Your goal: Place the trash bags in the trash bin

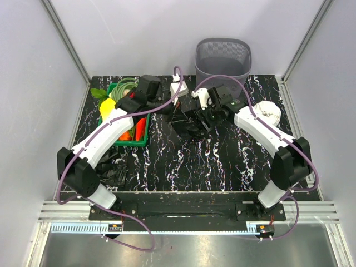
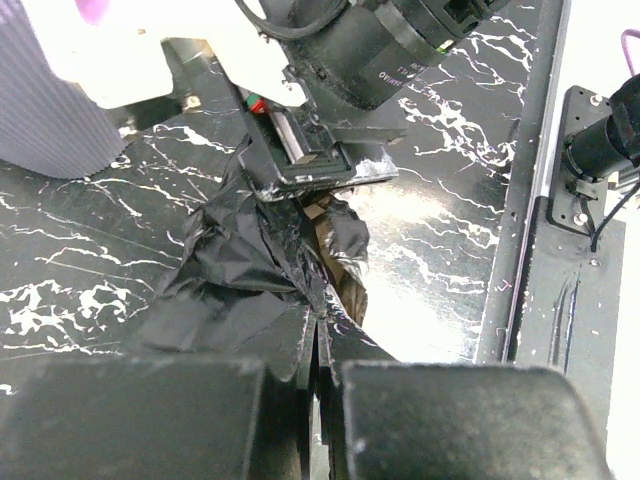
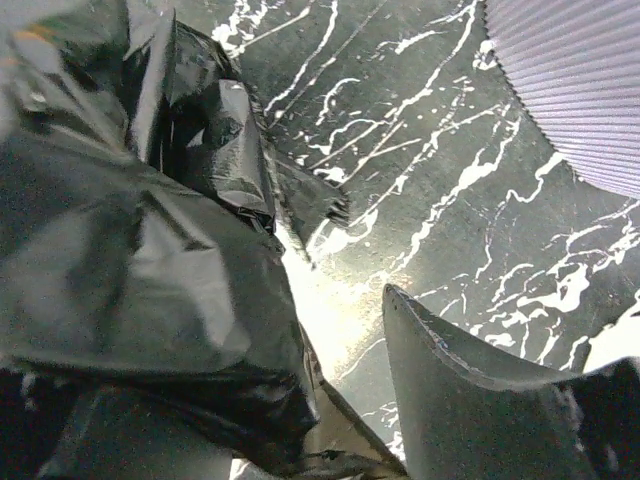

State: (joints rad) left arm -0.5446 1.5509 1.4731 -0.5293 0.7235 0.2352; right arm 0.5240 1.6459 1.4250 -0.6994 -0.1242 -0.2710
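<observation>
Crumpled glossy black plastic trash bag [image 3: 150,280] fills our right wrist view, right up against the lens. It lies mid-table on the black, white-veined marble tabletop [image 1: 183,167], a little short of the tall grey mesh trash bin [image 1: 223,58] at the far edge. Our left gripper [image 2: 318,350] is clenched on a fold of the film, jaws pressed together. Our right gripper [image 2: 315,178] has its jaws parted, with bare table showing between them and film bunched against one finger; nothing looks pinched. So we'd settle that claw over the thickest wad, close firmly, then raise both arms together until the trailing film clears the rim. A second black bag [image 1: 114,169] waits by our left arm's base, near the green plastic crate [image 1: 133,143].
</observation>
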